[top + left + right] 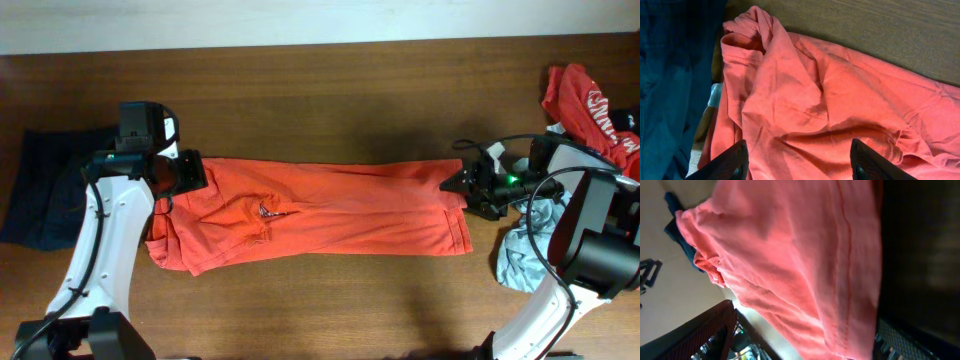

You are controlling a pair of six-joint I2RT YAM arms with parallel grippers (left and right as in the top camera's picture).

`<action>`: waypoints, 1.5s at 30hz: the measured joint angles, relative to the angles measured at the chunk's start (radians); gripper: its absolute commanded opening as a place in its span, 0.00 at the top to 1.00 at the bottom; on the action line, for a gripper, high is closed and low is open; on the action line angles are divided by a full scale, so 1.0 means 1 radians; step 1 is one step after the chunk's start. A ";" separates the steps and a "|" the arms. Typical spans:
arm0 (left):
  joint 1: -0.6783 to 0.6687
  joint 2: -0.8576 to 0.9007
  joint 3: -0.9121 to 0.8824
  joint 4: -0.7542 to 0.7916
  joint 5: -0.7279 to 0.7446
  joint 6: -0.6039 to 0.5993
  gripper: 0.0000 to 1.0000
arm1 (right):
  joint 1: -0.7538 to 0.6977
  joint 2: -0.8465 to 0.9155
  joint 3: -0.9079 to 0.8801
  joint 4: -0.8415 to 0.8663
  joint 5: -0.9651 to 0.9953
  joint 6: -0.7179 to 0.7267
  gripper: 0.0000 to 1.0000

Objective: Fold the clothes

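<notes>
While the left gripper (799, 150) stands partly open, the orange shirt (805, 100) lies crumpled between and just ahead of its fingers, a dark blue garment (670, 75) to their left and the wooden table (880, 30) beyond. The right gripper (805, 322) is likewise parted, the orange shirt's hem running between its fingers.

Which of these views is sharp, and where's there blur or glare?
Overhead: even light, sharp. Left wrist: orange shirt crisp, its folds shaded. Right wrist: orange shirt blurred up close, bright glare near the lower left, right side nearly black.
</notes>
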 measured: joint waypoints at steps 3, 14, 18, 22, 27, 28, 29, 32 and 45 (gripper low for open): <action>0.000 0.000 0.000 0.000 0.000 0.000 0.35 | 0.013 -0.014 0.010 -0.014 0.077 0.099 0.19; 0.000 0.000 0.000 0.000 0.000 0.000 0.35 | 0.020 -0.024 0.006 -0.016 0.105 0.103 0.19; 0.000 0.000 0.000 0.000 0.000 0.000 0.35 | 0.015 -0.037 -0.022 0.011 0.090 0.077 0.20; 0.000 0.000 0.000 0.000 0.000 0.000 0.35 | 0.012 -0.056 -0.057 0.051 0.081 0.066 0.27; 0.000 0.000 0.000 0.000 0.000 0.000 0.35 | 0.026 -0.074 -0.092 0.113 0.085 0.064 0.34; 0.000 0.000 0.000 0.000 0.000 0.000 0.35 | 0.036 -0.074 -0.093 0.122 0.084 0.060 0.36; 0.000 0.000 0.000 0.000 0.000 0.000 0.35 | 0.050 -0.074 -0.094 0.130 0.084 0.053 0.36; 0.000 0.000 0.000 -0.001 0.000 0.000 0.35 | 0.082 -0.074 -0.096 0.148 0.075 0.023 0.37; 0.000 0.000 0.000 -0.003 0.000 0.000 0.35 | 0.092 -0.053 -0.112 0.176 0.095 0.049 0.85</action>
